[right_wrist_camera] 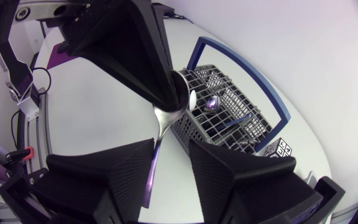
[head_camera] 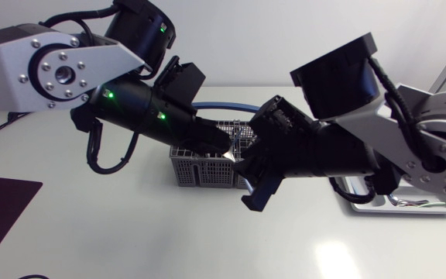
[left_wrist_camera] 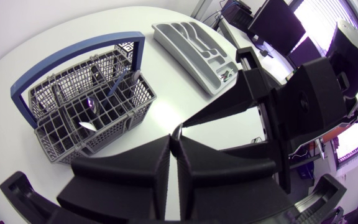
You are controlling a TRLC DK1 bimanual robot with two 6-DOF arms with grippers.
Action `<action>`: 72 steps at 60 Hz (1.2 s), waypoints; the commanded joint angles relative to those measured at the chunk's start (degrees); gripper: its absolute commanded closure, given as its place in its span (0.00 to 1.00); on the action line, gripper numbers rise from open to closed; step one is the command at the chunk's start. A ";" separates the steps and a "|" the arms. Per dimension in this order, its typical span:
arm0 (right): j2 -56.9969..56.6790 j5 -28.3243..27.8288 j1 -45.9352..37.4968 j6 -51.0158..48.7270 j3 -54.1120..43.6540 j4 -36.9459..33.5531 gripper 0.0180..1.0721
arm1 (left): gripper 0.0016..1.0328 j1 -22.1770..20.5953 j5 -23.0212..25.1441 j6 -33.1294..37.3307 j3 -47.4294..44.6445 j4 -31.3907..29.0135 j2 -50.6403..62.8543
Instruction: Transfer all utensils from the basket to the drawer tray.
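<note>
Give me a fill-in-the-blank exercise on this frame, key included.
1. The left gripper is shut on the ___ end of the spoon.
2. The spoon's handle lies between the ___ fingers of the right gripper.
3. The basket has a ___ carrying handle.
4. In the head view, the drawer tray lies under the ___ arm.
Missing words: bowl; open; blue; right.
</note>
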 commanded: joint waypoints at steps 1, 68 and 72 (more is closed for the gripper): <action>1.15 0.34 0.50 -0.92 1.32 0.27 0.77 | 0.96 0.36 0.83 -1.36 1.78 -0.45 0.84; -3.16 -2.13 -1.52 -2.24 -2.90 -2.89 0.94 | 0.39 4.93 2.67 -0.92 3.89 3.77 -4.17; -4.39 -2.83 -4.68 -2.41 -3.60 -3.77 0.94 | 0.39 6.34 2.59 0.13 3.98 4.82 -4.43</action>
